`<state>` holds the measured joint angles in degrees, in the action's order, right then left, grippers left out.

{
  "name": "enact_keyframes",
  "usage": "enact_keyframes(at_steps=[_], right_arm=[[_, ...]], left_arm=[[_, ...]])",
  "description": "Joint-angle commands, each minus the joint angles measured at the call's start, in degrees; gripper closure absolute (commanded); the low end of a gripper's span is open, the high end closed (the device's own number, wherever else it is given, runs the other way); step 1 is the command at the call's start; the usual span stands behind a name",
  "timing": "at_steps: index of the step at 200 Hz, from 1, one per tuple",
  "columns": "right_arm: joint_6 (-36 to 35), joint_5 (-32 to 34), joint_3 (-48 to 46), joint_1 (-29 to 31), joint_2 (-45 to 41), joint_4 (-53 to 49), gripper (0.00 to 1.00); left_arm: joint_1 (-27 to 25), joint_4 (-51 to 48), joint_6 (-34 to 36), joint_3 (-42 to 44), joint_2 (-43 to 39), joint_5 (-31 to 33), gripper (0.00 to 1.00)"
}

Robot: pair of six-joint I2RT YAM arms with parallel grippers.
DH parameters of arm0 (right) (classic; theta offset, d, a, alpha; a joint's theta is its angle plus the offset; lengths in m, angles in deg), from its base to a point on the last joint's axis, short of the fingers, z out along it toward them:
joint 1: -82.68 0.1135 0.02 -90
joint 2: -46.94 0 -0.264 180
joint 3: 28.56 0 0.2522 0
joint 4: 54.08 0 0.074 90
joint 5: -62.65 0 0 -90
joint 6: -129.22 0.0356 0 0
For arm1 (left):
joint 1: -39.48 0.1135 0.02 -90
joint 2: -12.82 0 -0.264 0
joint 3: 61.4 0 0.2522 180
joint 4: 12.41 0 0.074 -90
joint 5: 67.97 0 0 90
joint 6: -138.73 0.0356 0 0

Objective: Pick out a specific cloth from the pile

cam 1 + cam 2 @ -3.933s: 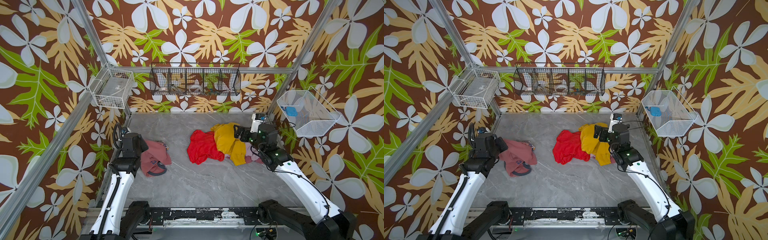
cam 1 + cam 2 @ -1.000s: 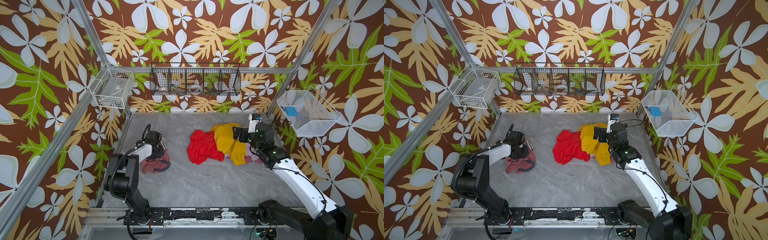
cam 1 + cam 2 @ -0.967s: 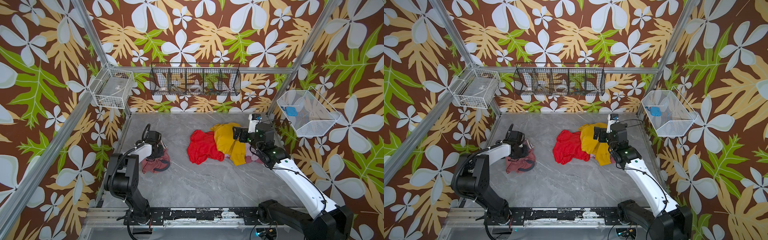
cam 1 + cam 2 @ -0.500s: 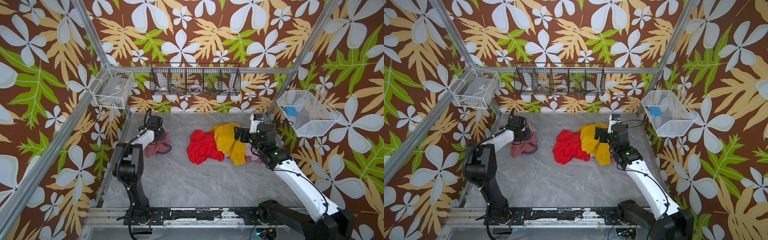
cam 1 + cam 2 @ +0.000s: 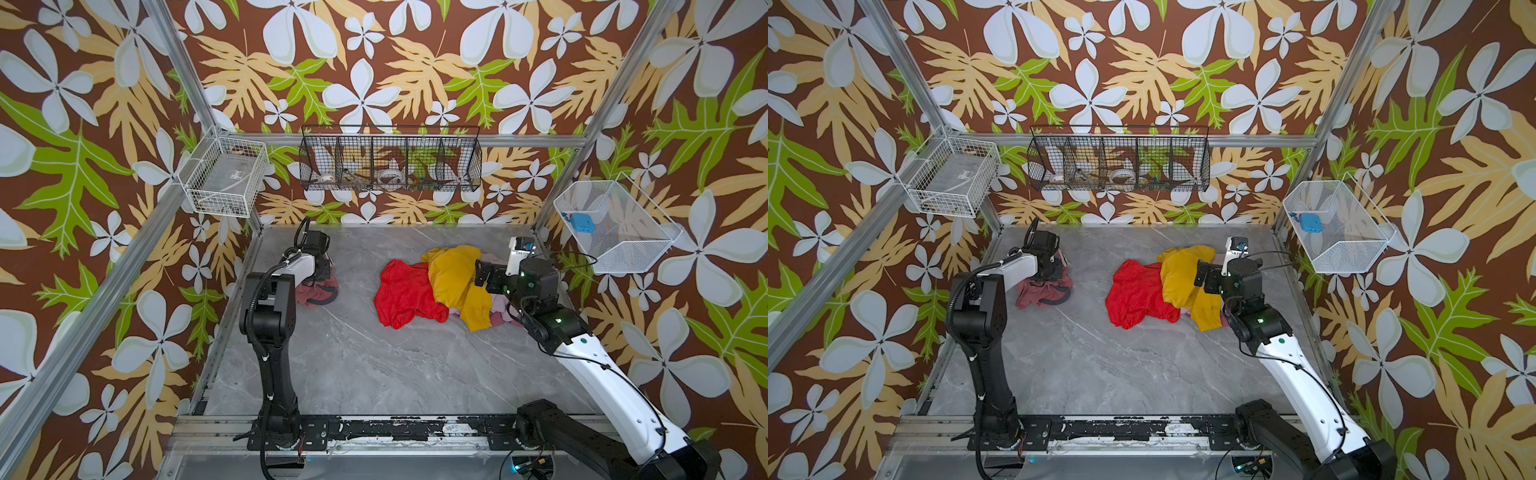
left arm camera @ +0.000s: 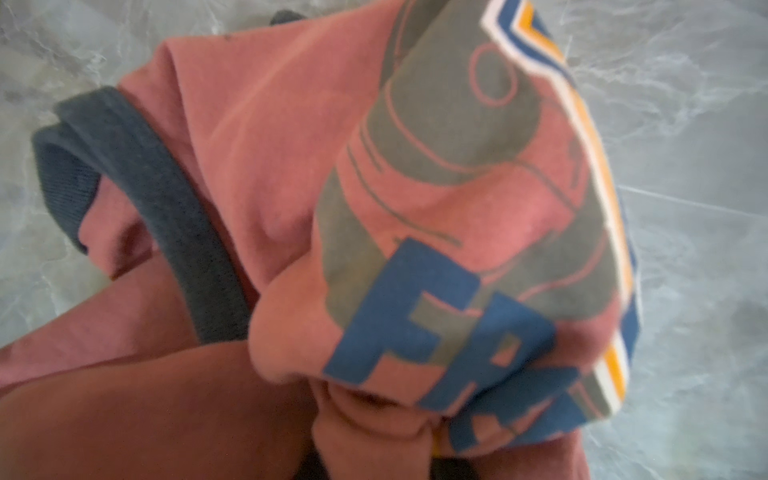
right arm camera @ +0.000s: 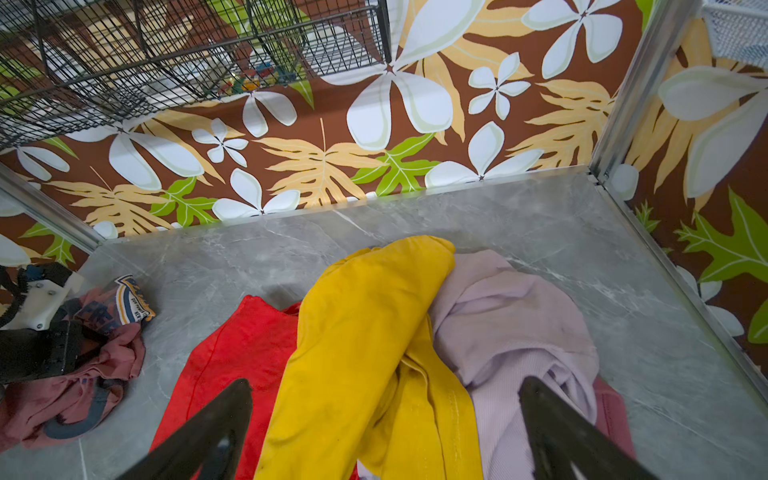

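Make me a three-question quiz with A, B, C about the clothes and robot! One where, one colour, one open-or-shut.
1. Where is the rose-pink T-shirt? A on the pile B apart from the pile C under the pile
2. The pile's top garment is: A yellow B green C black
3. The right tool is: A open B shut tight C out of sight
Answers: 1 B, it lies alone, off to the side. 2 A, the yellow garment drapes over the rest. 3 A, its jaws stand wide apart.
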<state>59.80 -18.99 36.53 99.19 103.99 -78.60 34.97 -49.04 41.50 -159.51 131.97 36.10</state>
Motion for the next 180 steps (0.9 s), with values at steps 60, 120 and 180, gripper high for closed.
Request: enact_keyframes(at_steps=[60,120,180], right_arm=[[-0.93,-4.21,-1.32,0.01,-0.47,2.92,0.0],[-1.59,-4.04,-1.32,-0.04,-0.55,2.94,0.0],[-2.43,-3.88,-1.48,-0.08,-0.79,3.03,0.0]], left_arm=[[0.12,2.27,-1.86,4.87,-3.25,0.35,0.76],[0.12,5.91,-3.36,8.73,-8.12,0.61,0.26],[-0.38,7.77,-3.86,12.63,-13.43,2.86,0.0]])
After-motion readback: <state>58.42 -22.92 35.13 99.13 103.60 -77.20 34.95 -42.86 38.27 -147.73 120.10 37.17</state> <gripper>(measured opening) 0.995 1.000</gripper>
